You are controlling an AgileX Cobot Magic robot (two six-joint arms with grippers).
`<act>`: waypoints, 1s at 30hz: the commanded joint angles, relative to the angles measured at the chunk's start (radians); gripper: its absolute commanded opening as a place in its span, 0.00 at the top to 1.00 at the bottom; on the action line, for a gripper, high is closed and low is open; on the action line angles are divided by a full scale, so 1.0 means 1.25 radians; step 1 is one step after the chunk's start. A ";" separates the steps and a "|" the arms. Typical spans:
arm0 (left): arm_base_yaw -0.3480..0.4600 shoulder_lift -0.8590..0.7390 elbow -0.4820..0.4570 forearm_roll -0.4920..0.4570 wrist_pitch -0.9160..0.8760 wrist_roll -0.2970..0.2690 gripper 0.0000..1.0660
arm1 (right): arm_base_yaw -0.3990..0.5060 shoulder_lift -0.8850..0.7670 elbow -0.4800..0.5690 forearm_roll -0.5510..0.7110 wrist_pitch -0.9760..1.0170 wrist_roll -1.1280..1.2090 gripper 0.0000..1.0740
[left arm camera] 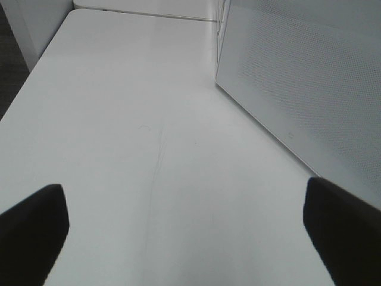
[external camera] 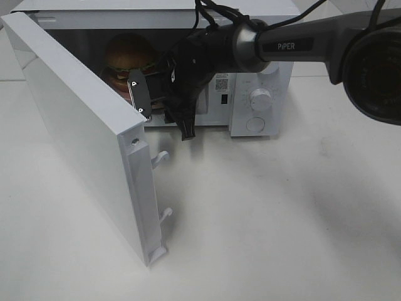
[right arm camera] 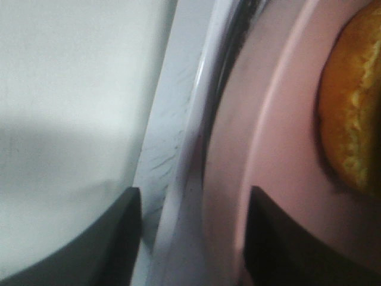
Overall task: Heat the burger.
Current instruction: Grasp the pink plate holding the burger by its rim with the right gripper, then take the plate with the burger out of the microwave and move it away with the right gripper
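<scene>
The burger [external camera: 128,59], with a golden-brown bun and green lettuce, sits inside the open white microwave [external camera: 260,75] on a pink plate [right arm camera: 286,155]. Its bun edge shows in the right wrist view [right arm camera: 351,113]. My right gripper [external camera: 164,88] reaches into the microwave's opening. In the right wrist view, the right gripper [right arm camera: 193,196] stands with its jaws partly apart, astride the plate's rim, with one finger [right arm camera: 286,238] over the plate. My left gripper [left arm camera: 184,220] is open and empty over the bare table, beside the door's outer face.
The microwave door [external camera: 81,144] swings out wide toward the front left, and its perforated window shows in the left wrist view [left arm camera: 303,89]. The dial [external camera: 260,99] and button panel are at the microwave's right. The white table [external camera: 282,219] extends in front.
</scene>
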 commanded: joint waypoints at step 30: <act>0.000 -0.012 0.002 -0.001 -0.011 -0.004 0.06 | 0.010 -0.060 -0.006 0.018 0.076 -0.069 1.00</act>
